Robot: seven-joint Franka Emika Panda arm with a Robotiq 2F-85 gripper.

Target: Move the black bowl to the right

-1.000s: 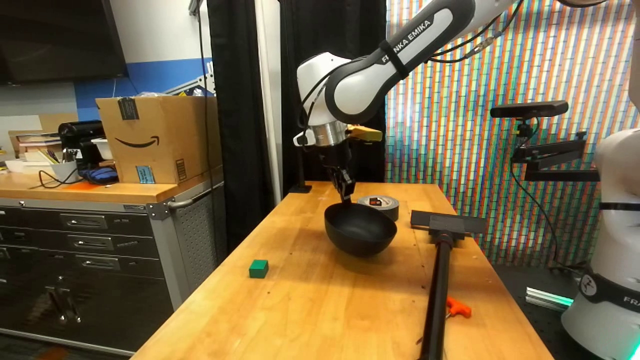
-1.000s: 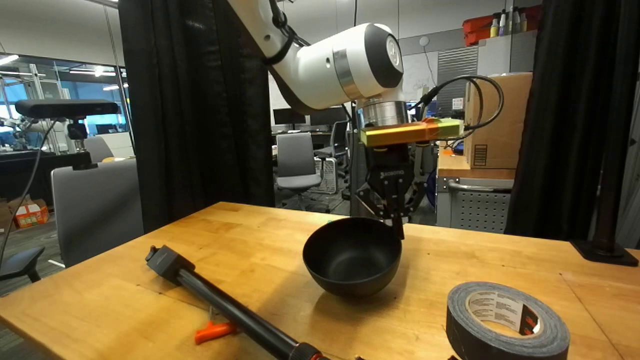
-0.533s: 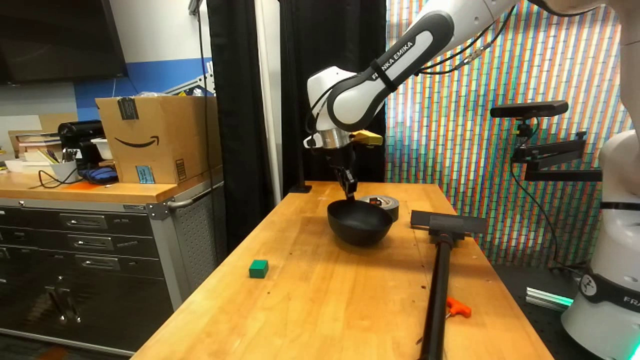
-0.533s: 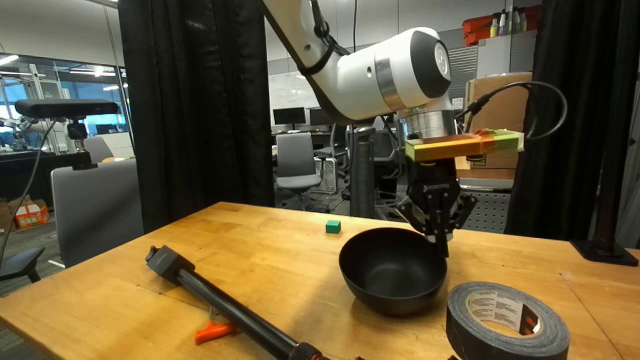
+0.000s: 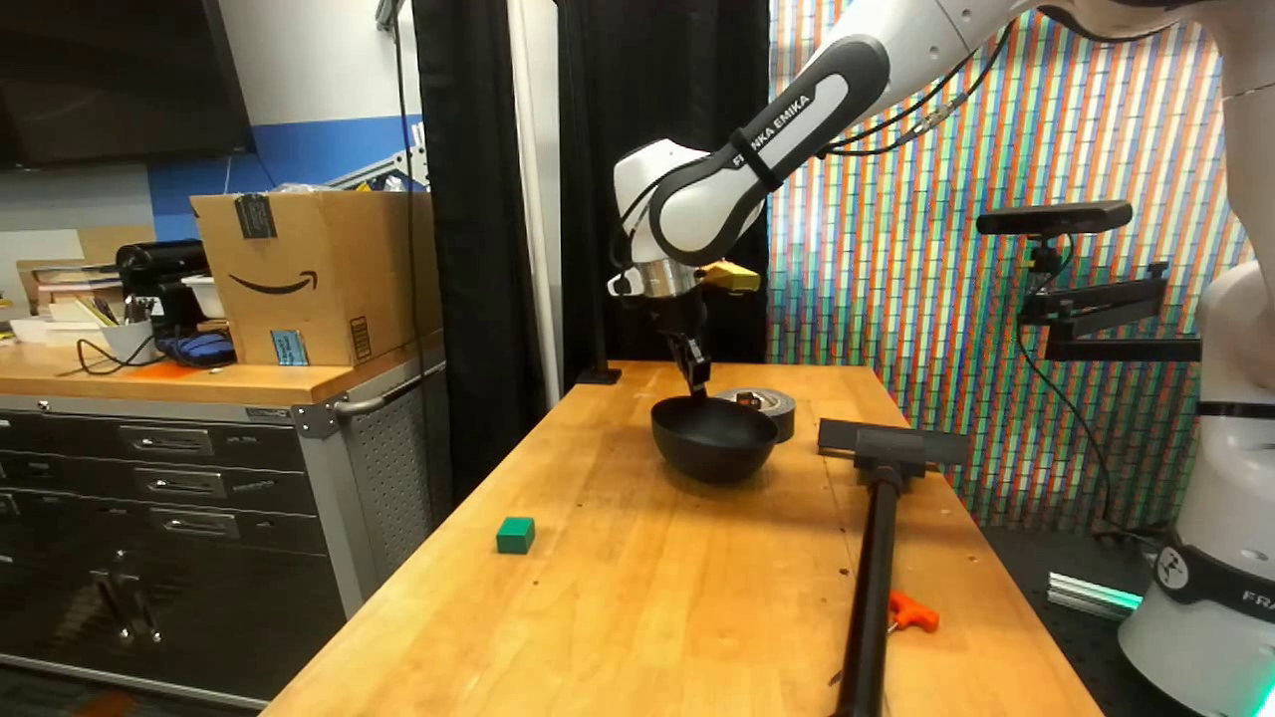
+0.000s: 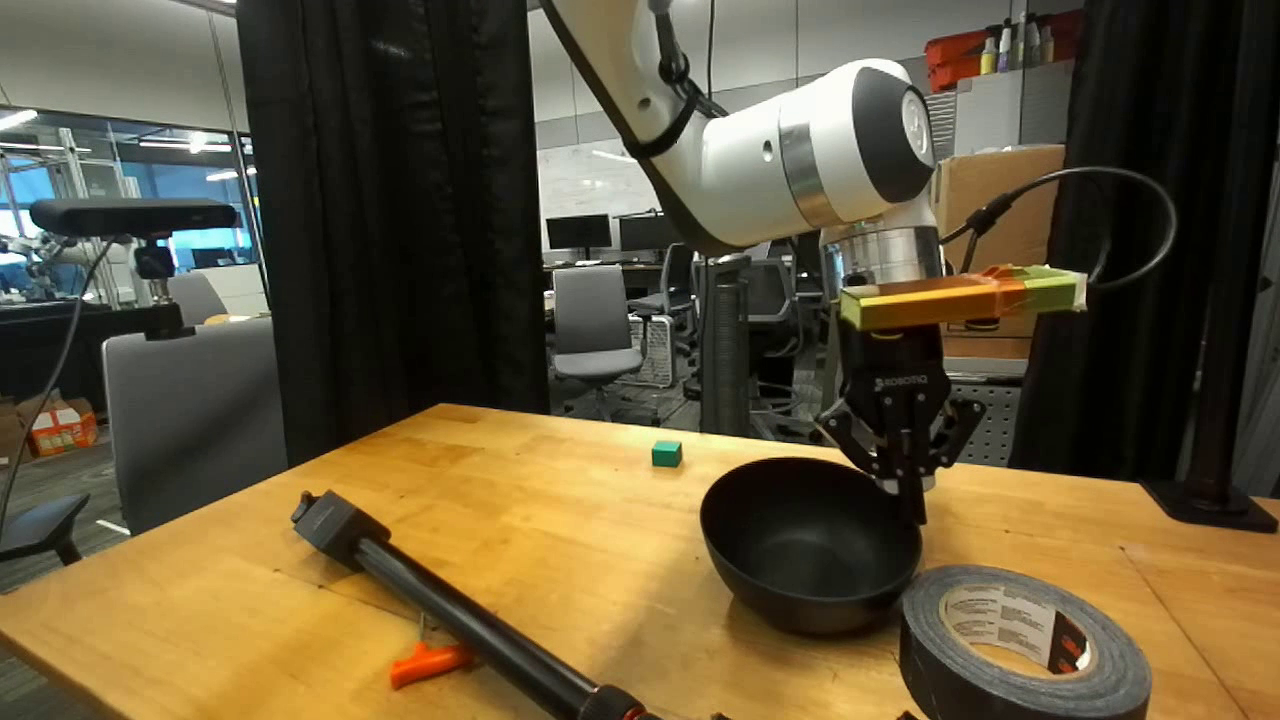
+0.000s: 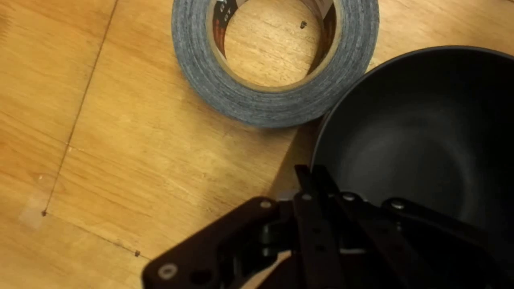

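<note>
The black bowl (image 5: pixel 715 443) is on the wooden table's far part in an exterior view; it also shows in an exterior view (image 6: pixel 810 560) and on the right of the wrist view (image 7: pixel 401 132). My gripper (image 7: pixel 311 170) is shut on the bowl's rim, one finger inside the wall and one outside. In both exterior views the gripper (image 5: pixel 699 383) (image 6: pixel 912 500) points down at the rim. The bowl looks slightly tilted. I cannot tell whether its base touches the table. Its outer wall meets the grey tape roll.
The tape roll (image 6: pixel 1120 665) lies against the bowl; the wrist view shows it too (image 7: pixel 261 106). A black T-shaped bar tool (image 5: pixel 875 578) and an orange-handled tool (image 5: pixel 913 611) lie along one side. A green cube (image 6: pixel 666 454) sits apart. A black stand (image 6: pixel 1205 505) is near an edge.
The gripper and held bowl have moved right in one exterior view, and away toward the table's far end in another. The tape roll has just shifted slightly with the bowl against it.
</note>
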